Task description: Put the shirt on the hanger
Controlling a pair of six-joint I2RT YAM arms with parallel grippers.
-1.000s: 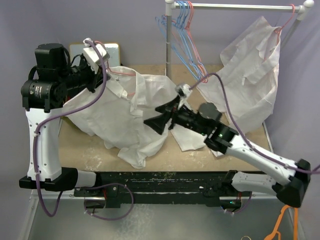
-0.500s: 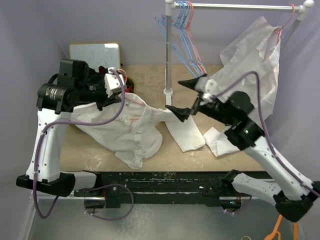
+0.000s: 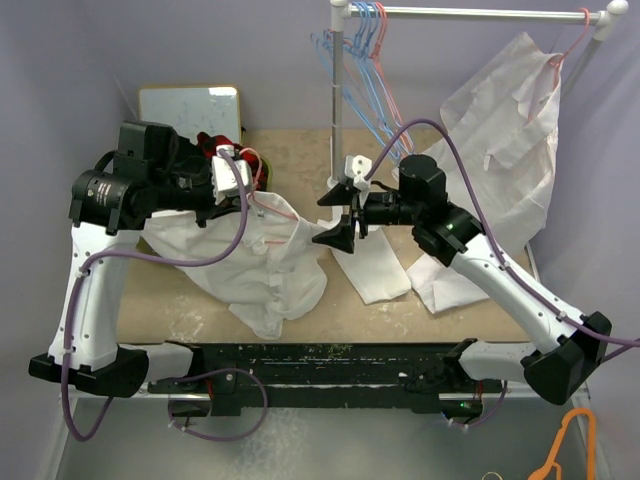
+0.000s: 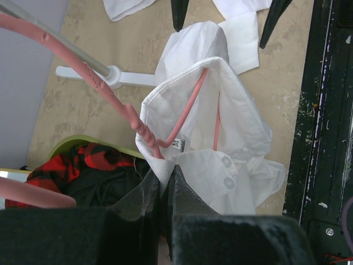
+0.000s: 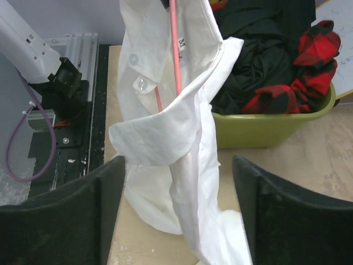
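Note:
The white shirt (image 3: pixel 262 262) hangs from my left gripper (image 3: pixel 248 190) and drapes onto the table. In the left wrist view that gripper (image 4: pixel 164 175) is shut on the shirt's collar edge (image 4: pixel 220 99). The pink-red hanger (image 4: pixel 187 118) sits inside the collar, its hook close to the jaws; it also shows in the top view (image 3: pixel 272 204). My right gripper (image 3: pixel 336 216) is open, just right of the shirt and facing it. In the right wrist view the gripper (image 5: pixel 177 161) has its fingers on either side of the hanging shirt (image 5: pixel 190 121) without touching it, and the hanger (image 5: pixel 175 49) runs inside the collar.
A green bin (image 5: pixel 265 131) holds the black and red plaid garments behind the shirt. The rack pole (image 3: pixel 336 110) carries blue hangers (image 3: pixel 352 75). Another white shirt (image 3: pixel 505 140) hangs at the right. A whiteboard (image 3: pixel 190 105) leans at the back left. An orange hanger (image 3: pixel 563 445) lies below the table.
My right gripper lifted off the shirt, swung up toward the rack, then came down level, open and facing the shirt. My left arm lowered the collar and hanger toward the table.

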